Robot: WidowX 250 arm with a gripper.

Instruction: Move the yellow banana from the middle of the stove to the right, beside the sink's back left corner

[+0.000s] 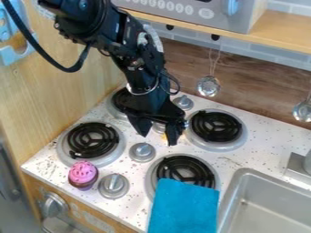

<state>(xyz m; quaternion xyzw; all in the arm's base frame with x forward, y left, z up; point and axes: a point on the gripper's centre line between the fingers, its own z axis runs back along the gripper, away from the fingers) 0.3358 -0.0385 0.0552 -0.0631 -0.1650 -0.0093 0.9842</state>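
Observation:
The black gripper (pixel 159 134) hangs over the middle of the stove top, its two fingers apart with a gap between them. Something small and yellow-orange (pixel 164 136) shows behind that gap; I cannot tell what it is. A blue cloth (pixel 184 208) lies over the front part of the front right burner (pixel 193 170) and down toward the front edge, right of and below the gripper. At the front left, a toy cupcake (pixel 83 174) with pink top and brown base stands beside a silver knob (pixel 113 185).
More burners sit at the left (pixel 92 142), back right (pixel 216 126) and behind the gripper. Silver knobs (pixel 142 152) stand up between them. A metal sink (pixel 273 200) with a faucet is at the right. A wooden wall (pixel 48 91) bounds the left; ladles (pixel 208 86) hang behind.

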